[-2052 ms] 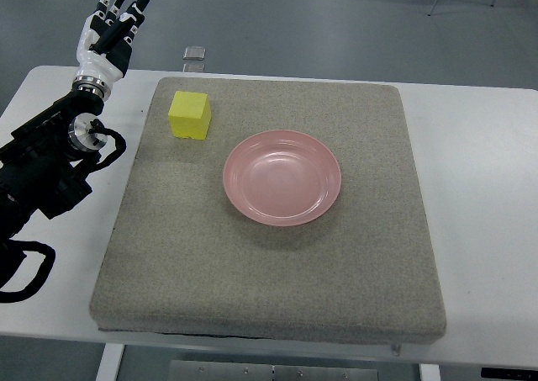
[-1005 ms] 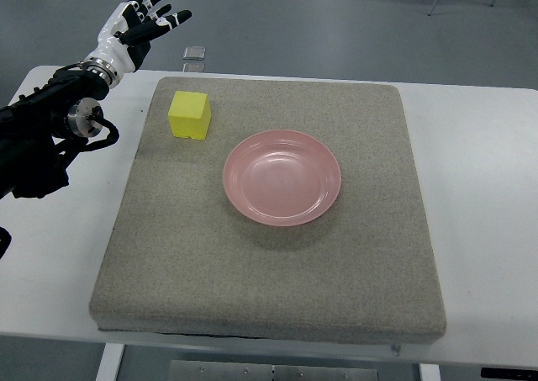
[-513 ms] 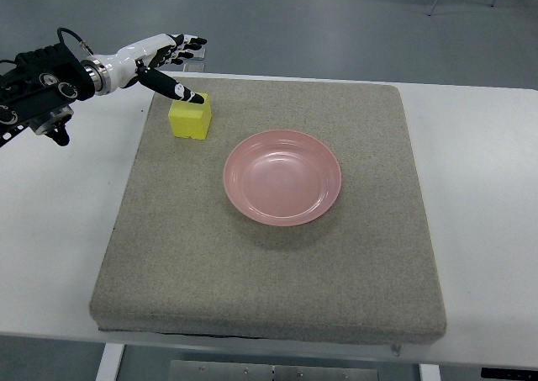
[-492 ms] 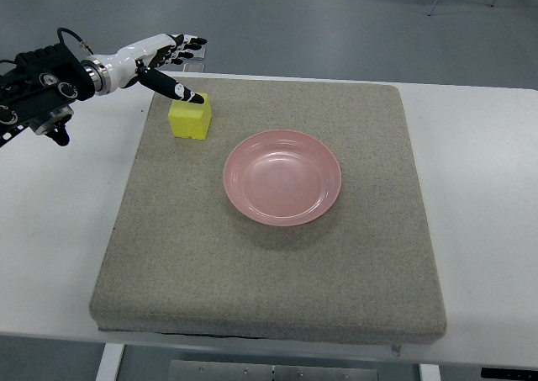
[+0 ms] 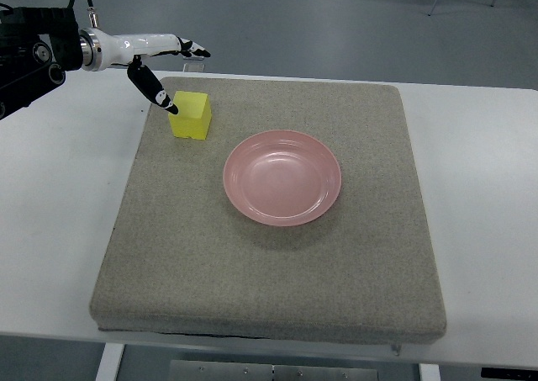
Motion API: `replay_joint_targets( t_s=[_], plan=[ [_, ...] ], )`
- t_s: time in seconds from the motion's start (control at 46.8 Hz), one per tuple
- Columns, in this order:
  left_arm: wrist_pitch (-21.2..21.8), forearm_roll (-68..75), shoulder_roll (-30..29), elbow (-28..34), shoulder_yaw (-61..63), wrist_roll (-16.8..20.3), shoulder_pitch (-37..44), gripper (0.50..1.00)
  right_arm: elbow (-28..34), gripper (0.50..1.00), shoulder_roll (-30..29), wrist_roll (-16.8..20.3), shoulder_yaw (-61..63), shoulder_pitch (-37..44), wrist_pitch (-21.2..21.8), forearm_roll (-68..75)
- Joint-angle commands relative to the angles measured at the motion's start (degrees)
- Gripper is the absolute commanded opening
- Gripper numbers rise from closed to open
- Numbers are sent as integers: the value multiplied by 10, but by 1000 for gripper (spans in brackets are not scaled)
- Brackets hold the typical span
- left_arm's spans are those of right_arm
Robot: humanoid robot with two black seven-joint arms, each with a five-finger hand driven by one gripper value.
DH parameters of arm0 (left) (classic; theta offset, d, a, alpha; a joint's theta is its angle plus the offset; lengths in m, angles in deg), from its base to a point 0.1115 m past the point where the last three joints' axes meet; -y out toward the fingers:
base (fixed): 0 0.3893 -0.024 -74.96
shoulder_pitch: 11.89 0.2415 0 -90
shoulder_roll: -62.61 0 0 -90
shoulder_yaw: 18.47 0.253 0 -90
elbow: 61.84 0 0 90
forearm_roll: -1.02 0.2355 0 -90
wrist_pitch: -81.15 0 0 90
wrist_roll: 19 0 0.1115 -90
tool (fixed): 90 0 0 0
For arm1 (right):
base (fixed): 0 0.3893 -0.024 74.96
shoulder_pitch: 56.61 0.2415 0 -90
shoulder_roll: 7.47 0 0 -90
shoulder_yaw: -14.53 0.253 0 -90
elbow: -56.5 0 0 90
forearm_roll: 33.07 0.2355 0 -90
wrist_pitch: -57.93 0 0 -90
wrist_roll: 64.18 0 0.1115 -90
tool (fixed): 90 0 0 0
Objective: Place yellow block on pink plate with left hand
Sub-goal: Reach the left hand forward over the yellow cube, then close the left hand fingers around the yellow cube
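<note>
The yellow block (image 5: 192, 114) sits on the grey mat's far left corner. A pink plate (image 5: 282, 177) lies empty in the middle of the mat, to the block's right and nearer me. My left hand (image 5: 173, 67) reaches in from the upper left, hovering above and behind the block. Its fingers (image 5: 195, 50) point right past the block's far side, and the thumb tip (image 5: 167, 104) hangs down at the block's left edge. The hand is open, holding nothing. The right arm is out of the picture.
A square grey mat (image 5: 269, 255) covers most of the white table (image 5: 479, 187). A small clear object (image 5: 198, 58) is just beyond the table's far edge, near my fingers.
My left arm swung from the table's left side toward the block and turned flat. The thumb moved from the block's top to its left edge. Block and plate have not moved.
</note>
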Motion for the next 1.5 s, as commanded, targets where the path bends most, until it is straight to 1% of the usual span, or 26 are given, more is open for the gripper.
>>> replay_joint_targets(
  t_s=[0.0,0.235,0.427,0.62,0.94,1.069,1.218,1.24,1.304,1.325,1.368,1.475],
  plan=[
    [3,9,6,8,2,6,4,973,0,924,0,0,0,0,0,0],
    [4,11,9,12,2,10,26,973,0,924,0,0,0,0,0,0],
    [29,40,35,46,2,14,45,971,0,924,0,0,0,0,0,0],
    [50,50,50,48,2,18,55,975,0,924,0,0,0,0,0,0],
    [50,50,51,45,2,33,55,984,0,924,0,0,0,0,0,0],
    [50,51,51,48,2,33,60,971,0,924,0,0,0,0,0,0],
    [51,51,52,55,2,33,62,924,0,924,0,0,0,0,0,0],
    [52,51,52,55,2,33,62,900,0,924,0,0,0,0,0,0],
    [52,51,52,58,2,32,62,853,0,924,0,0,0,0,0,0],
    [52,51,52,58,2,32,62,851,0,924,0,0,0,0,0,0],
    [53,51,52,59,2,32,62,825,0,924,0,0,0,0,0,0],
    [53,51,52,60,2,32,63,823,0,924,0,0,0,0,0,0]
  ],
)
